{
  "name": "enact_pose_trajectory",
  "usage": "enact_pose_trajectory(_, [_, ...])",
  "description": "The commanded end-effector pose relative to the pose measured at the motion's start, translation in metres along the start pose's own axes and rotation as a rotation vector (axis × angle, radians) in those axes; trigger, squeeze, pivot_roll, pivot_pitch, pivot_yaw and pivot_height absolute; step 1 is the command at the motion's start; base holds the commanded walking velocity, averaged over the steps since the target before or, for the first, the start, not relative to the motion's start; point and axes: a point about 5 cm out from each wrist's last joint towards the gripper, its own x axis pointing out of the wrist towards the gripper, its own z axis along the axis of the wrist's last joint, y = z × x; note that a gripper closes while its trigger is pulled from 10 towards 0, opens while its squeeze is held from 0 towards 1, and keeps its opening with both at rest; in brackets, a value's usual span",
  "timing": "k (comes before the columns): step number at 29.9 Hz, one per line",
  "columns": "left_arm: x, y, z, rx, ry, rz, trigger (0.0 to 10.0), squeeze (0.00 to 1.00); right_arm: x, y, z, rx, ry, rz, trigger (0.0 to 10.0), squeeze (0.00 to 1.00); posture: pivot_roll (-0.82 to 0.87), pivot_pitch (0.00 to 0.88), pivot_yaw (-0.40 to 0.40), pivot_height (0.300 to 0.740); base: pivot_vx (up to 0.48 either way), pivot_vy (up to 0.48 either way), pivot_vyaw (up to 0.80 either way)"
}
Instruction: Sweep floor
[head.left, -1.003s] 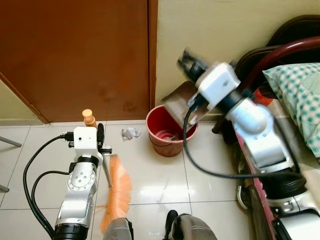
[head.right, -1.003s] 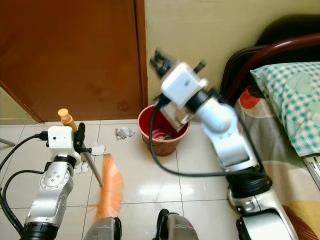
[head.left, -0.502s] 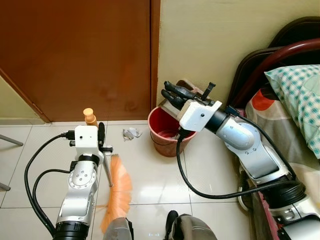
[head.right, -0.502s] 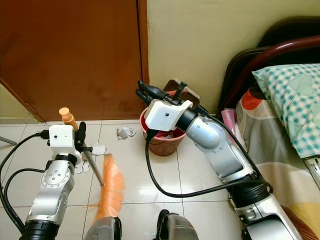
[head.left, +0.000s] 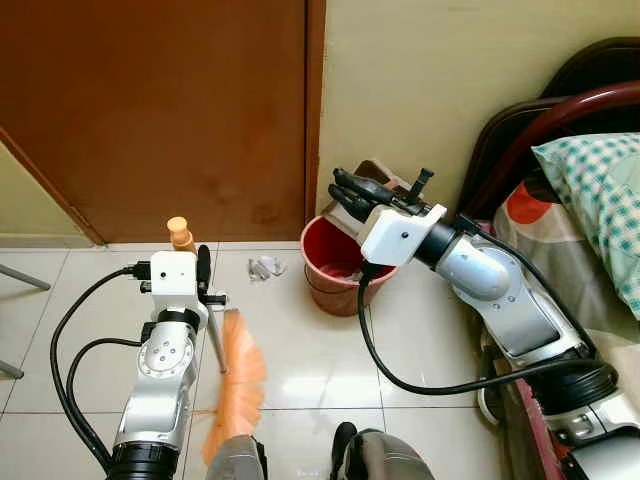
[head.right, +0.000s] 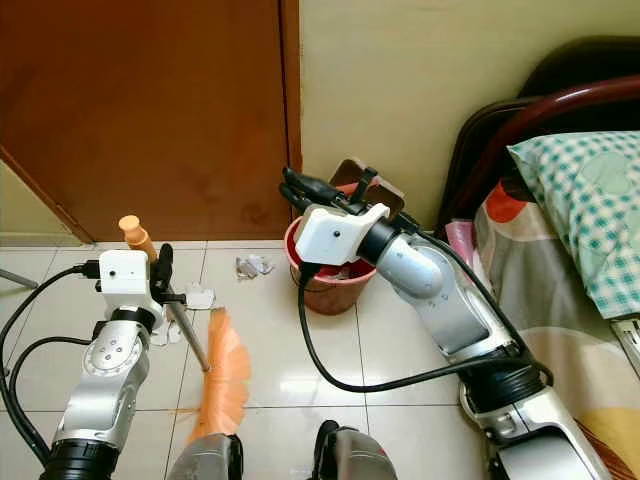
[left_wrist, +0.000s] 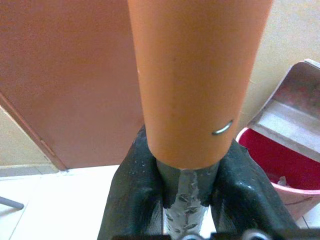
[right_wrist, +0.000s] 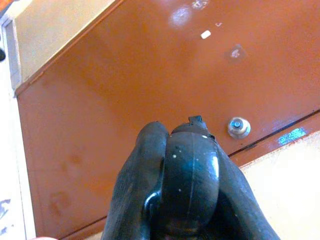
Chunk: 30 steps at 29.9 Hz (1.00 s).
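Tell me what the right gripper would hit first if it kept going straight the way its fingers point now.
Most likely the brown door. The right gripper sits above the red bucket, fingers shut, pointing toward the robot's left, and its wrist view looks straight at the door panel. Depth is hard to judge.

The scene was evenly and fairly brightly lit. The glossy floor (head.left: 330, 350) carried a soft white glare patch just in front of the bucket (head.left: 335, 270), and more sheen near the picture's bottom edge. Shadows were faint and short. The head views were sharp, with no motion blur. In the left wrist view the broom handle (left_wrist: 197, 75) loomed close and slightly soft. The door (right_wrist: 125, 100) showed bright specular spots in the right wrist view.
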Motion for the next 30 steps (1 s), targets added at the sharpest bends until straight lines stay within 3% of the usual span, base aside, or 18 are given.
enact_pose_trajectory(1, [-0.006,0.003,-0.019,0.024,0.091,0.01,10.0,0.0,-0.008,-0.004,-0.016,-0.091,0.103,0.049,10.0,0.0,-0.04,0.138,-0.041,0.74,0.0,0.0,0.0])
enact_pose_trajectory(6, [-0.006,0.003,-0.019,0.026,0.092,0.008,10.0,0.0,-0.007,-0.011,-0.013,-0.097,0.094,0.019,10.0,0.0,-0.04,0.141,-0.04,0.74,0.0,0.0,0.0])
enact_pose_trajectory(9, [-0.006,0.003,-0.019,0.026,0.093,0.007,10.0,0.0,-0.002,-0.025,-0.001,-0.068,0.02,-0.074,10.0,0.0,-0.04,0.141,-0.04,0.74,0.0,0.0,0.0])
enact_pose_trajectory(13, [-0.006,0.003,-0.019,0.024,0.094,0.006,10.0,0.0,0.008,-0.055,0.027,0.057,-0.126,-0.256,10.0,0.0,-0.04,0.137,-0.039,0.74,0.0,0.0,0.0])
enact_pose_trajectory(14, [-0.006,0.003,-0.019,0.024,0.094,0.006,10.0,0.0,0.008,-0.055,0.027,0.057,-0.126,-0.256,10.0,0.0,-0.04,0.137,-0.039,0.74,0.0,0.0,0.0])
enact_pose_trajectory(16, [-0.005,0.003,-0.019,0.024,0.093,0.005,10.0,0.0,0.014,-0.075,0.043,0.089,-0.199,-0.35,10.0,0.0,-0.04,0.134,-0.039,0.74,0.0,0.0,0.0])
enact_pose_trajectory(20, [-0.003,0.002,-0.019,0.025,0.091,0.006,10.0,0.0,0.018,-0.098,0.059,0.134,-0.273,-0.442,10.0,0.0,-0.03,0.126,-0.04,0.74,0.0,0.0,0.0])
enact_pose_trajectory(23, [-0.003,0.002,-0.019,0.026,0.09,0.008,10.0,0.0,0.02,-0.108,0.066,0.198,-0.309,-0.492,10.0,0.0,-0.03,0.122,-0.04,0.74,0.0,0.0,0.0])
enact_pose_trajectory(25, [-0.002,0.002,-0.019,0.027,0.088,0.008,10.0,0.0,0.023,-0.115,0.07,0.293,-0.336,-0.528,10.0,0.0,-0.03,0.119,-0.041,0.74,0.0,0.0,0.0])
enact_pose_trajectory(26, [-0.001,0.002,-0.019,0.027,0.087,0.008,10.0,0.0,0.025,-0.116,0.07,0.368,-0.348,-0.548,10.0,0.0,-0.03,0.117,-0.041,0.74,0.0,0.0,0.0])
enact_pose_trajectory(30, [-0.001,0.002,-0.018,0.029,0.084,0.01,10.0,0.0,0.03,-0.115,0.069,0.51,-0.359,-0.577,10.0,0.0,-0.02,0.115,-0.043,0.74,0.0,0.0,0.0])
